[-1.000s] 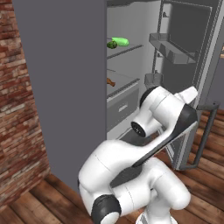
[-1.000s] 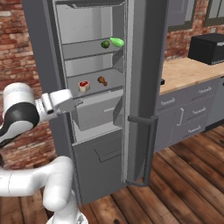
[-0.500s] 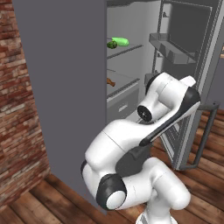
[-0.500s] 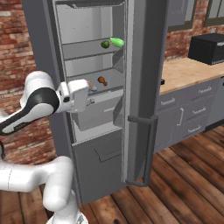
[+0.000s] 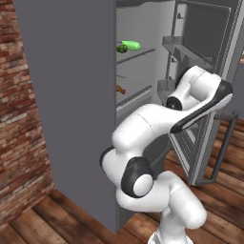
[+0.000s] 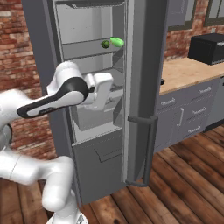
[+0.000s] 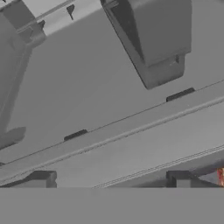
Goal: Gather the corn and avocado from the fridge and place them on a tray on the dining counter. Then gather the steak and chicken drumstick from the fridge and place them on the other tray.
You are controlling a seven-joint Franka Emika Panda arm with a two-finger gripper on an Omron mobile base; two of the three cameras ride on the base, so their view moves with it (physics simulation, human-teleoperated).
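Observation:
The fridge (image 6: pixel 43 39) stands open. On its upper shelf lie the green-husked corn (image 6: pixel 117 42) (image 5: pixel 129 45) and, just left of it, the dark avocado (image 6: pixel 105 44) (image 5: pixel 122 48). One shelf lower the brown chicken drumstick (image 5: pixel 120 89) shows past the fridge wall. My gripper (image 6: pixel 109 94) (image 7: pixel 110 181) is at that lower shelf's front, below the corn, open and empty. A red sliver, probably the steak (image 7: pixel 220 177), sits at the hand view's lower right edge. The trays and dining counter are out of view.
The fridge door (image 6: pixel 144 87) hangs open to the right with bins (image 5: pixel 183 50) on its inside. A drawer (image 6: pixel 103 151) closes the fridge bottom. A wooden counter (image 6: pixel 188 72) with a black microwave (image 6: pixel 209 48) lies further right. Brick wall (image 5: pixel 19 119) stands left.
The arm has swung up and in toward the fridge. The hand has moved right, from beside the fridge to the front of the middle shelf. The gripper stays open.

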